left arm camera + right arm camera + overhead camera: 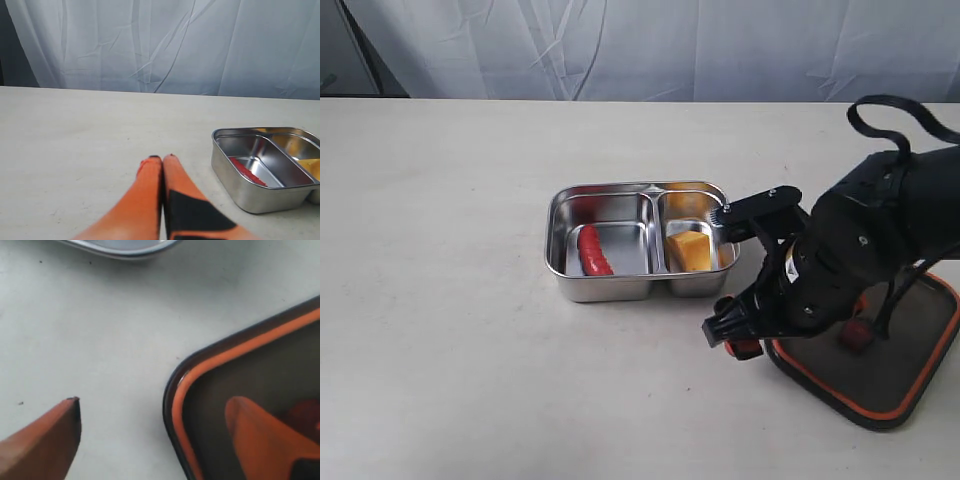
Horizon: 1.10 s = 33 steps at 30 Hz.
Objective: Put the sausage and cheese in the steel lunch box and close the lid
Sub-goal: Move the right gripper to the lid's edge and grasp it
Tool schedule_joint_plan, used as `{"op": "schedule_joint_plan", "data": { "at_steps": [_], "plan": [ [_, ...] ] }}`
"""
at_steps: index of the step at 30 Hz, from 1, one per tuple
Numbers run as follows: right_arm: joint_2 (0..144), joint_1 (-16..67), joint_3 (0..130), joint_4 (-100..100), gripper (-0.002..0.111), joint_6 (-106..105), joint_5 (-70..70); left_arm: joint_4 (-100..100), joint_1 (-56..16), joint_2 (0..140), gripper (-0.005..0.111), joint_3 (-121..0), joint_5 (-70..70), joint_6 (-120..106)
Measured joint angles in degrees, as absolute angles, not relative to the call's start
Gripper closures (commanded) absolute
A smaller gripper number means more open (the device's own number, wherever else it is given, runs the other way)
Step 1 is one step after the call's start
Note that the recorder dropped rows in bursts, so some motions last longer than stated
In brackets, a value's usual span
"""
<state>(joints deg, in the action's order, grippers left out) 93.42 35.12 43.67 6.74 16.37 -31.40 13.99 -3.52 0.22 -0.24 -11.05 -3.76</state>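
Observation:
The steel lunch box [610, 289] stands mid-table with no cover on it. The red sausage [593, 252] lies in its larger compartment and the yellow cheese [690, 250] in the smaller one. The dark lid [910, 372] with an orange rim lies flat on the table to the box's right. My right gripper [800, 342] is open and low over the lid's near-left corner. In the right wrist view that gripper [155, 402] straddles the lid's rim [182, 390], with one finger over the table and the other over the lid. My left gripper [161, 160] is shut and empty, left of the box [250, 192].
A white curtain [640, 45] hangs behind the table's far edge. The right arm's black body [880, 240] hides much of the lid. Bare tabletop [440, 300] lies left of the box. The box's edge [125, 247] shows just beyond the right gripper.

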Motion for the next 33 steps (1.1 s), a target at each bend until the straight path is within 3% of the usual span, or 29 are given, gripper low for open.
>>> {"op": "schedule_joint_plan", "data": {
  "at_steps": [3,6,12,15,33],
  "plan": [
    [95.26,35.12,43.34,6.74,0.031,16.37,-29.1,13.99,-3.52,0.22,0.107,-0.24,-11.05,-3.76],
    [97.38,35.12,43.34,6.74,0.041,16.47,-27.03,13.99,-3.52,0.22,0.107,-0.24,-11.05,-3.76],
    [101.87,35.12,43.34,7.25,0.094,18.9,-25.25,13.99,-3.52,0.22,0.107,-0.24,-11.05,-3.76],
    [102.56,35.12,43.58,6.96,0.109,19.48,-25.23,13.99,-3.52,0.22,0.107,-0.24,-11.05,-3.76],
    [100.63,37.76,43.38,5.18,0.109,19.24,-26.52,13.99,-3.52,0.22,0.107,-0.24,-11.05,-3.76]
  ]
}}
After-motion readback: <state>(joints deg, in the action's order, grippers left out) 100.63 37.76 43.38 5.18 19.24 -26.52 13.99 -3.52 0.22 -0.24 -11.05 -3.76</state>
